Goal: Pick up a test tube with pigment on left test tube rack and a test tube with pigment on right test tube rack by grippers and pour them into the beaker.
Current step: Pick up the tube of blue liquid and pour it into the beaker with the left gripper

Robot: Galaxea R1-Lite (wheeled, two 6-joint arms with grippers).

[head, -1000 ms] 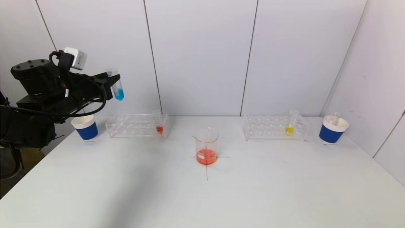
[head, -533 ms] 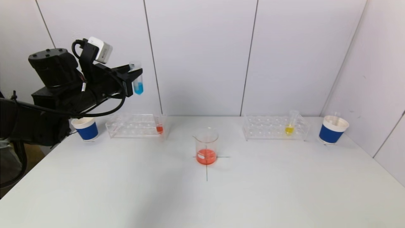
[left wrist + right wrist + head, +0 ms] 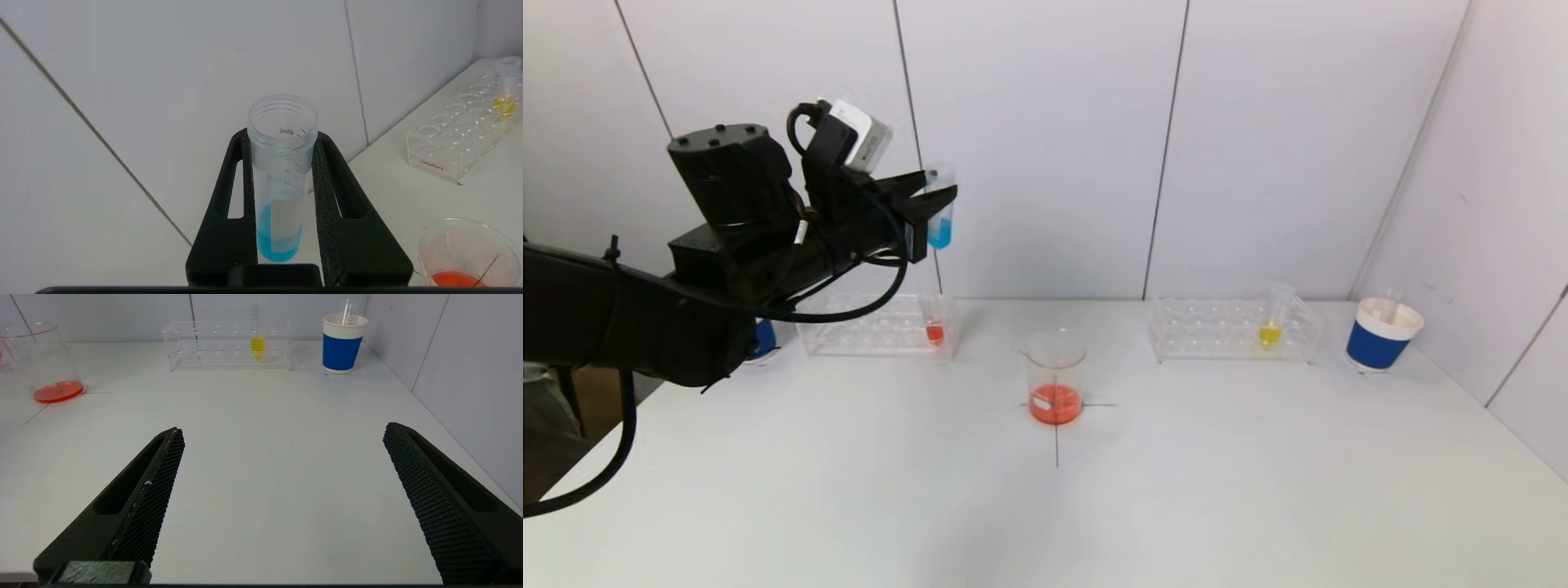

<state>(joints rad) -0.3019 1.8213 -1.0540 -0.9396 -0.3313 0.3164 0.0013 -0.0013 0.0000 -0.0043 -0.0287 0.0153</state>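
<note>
The left gripper, at about 10 o'clock from the beaker and well above the left rack, is clamped on the blue tube. That tube looks light, stiff, smooth plastic with an open mouth, so it should be held mid-body and upright, as it is. The yellow tube stands in the right rack at 2 o'clock. The right gripper hangs wide apart, holding nothing.
</note>
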